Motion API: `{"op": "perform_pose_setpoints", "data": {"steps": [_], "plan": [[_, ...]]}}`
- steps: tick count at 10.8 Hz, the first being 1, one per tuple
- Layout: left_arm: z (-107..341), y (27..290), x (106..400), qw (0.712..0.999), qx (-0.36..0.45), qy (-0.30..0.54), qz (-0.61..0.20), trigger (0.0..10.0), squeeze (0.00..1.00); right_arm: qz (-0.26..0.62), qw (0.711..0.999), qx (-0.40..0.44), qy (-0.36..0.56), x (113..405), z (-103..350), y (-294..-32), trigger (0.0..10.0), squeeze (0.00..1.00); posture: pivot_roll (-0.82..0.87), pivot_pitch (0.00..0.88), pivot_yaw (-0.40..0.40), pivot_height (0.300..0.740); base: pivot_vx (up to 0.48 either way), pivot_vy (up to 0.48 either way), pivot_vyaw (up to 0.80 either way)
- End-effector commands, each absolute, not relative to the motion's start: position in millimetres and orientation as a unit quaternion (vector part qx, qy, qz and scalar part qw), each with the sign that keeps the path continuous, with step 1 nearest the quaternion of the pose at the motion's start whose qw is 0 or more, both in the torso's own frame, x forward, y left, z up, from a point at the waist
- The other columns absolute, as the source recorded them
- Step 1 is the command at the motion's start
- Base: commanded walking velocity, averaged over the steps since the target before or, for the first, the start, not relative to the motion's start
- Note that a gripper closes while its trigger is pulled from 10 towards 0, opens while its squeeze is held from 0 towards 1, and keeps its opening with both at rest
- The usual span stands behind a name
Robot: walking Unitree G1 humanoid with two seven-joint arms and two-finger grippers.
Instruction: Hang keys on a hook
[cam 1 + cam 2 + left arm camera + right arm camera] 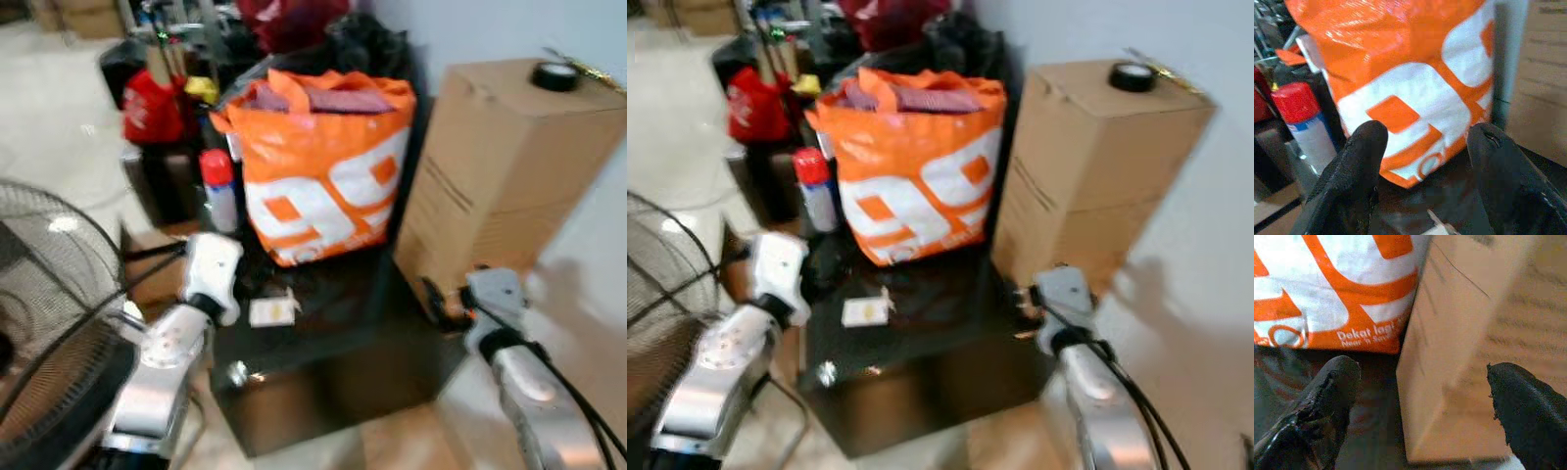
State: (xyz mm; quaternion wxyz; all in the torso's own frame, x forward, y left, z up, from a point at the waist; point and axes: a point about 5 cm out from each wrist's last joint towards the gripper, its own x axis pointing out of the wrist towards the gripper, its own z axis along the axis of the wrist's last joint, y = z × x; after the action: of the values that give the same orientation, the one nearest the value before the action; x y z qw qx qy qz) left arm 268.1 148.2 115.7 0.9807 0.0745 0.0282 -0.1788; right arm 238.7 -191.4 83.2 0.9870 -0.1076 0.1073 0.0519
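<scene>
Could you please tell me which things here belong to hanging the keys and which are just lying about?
Job: left gripper, open; right gripper, open; keys with a white tag on the black table.
Lying about: orange bag, cardboard box, red-capped spray can, tape roll, fan.

Left gripper (1422, 147), fingers (1359, 161) spread apart; beyond them an orange-and-white shopping bag (1415, 83) on a dark table (1449, 196); red-capped spray can (1305, 122) beside the bag.

Both arms reach forward, left gripper (1422, 147) and right gripper (1425, 391) spread wide.
</scene>
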Motion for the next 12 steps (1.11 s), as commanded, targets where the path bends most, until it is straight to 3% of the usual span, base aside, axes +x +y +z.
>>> {"op": "perform_pose_setpoints", "data": {"steps": [1, 2, 5, 10, 12], "plan": [[118, 157, 269, 0.983, 0.083, 0.025, -0.165, 10.0, 0.0, 0.068, 0.987, -0.109, 0.095, 242, 87, -184, 10.0, 1.0, -0.11, 0.0, -0.003, 0.74, 0.345, 0.0, 0.0], [118, 156, 268, 0.982, 0.082, 0.025, -0.166, 10.0, 0.0, 0.1, 0.983, -0.119, 0.096, 241, 87, -181, 10.0, 1.0, -0.11, 0.0, -0.003, 0.74, 0.341, 0.0, 0.0], [116, 155, 267, 0.982, 0.081, 0.028, -0.168, 10.0, 0.0, 0.162, 0.97, -0.139, 0.118, 238, 80, -178, 10.0, 1.0, -0.11, 0.0, -0.004, 0.74, 0.325, 0.0, 0.8], [110, 159, 266, 0.979, 0.102, 0.044, -0.172, 10.0, 0.0, 0.177, 0.961, -0.168, 0.132, 248, 72, -184, 10.0, 1.0, -0.11, 0.0, -0.018, 0.74, 0.0, 0.0, 0.0], [103, 154, 268, 0.969, 0.111, 0.065, -0.209, 10.0, 0.0, 0.191, 0.949, -0.197, 0.157, 252, 64, -186, 10.0, 1.0, -0.11, 0.0, -0.018, 0.74, 0.0, 0.0, 0.0]]}}
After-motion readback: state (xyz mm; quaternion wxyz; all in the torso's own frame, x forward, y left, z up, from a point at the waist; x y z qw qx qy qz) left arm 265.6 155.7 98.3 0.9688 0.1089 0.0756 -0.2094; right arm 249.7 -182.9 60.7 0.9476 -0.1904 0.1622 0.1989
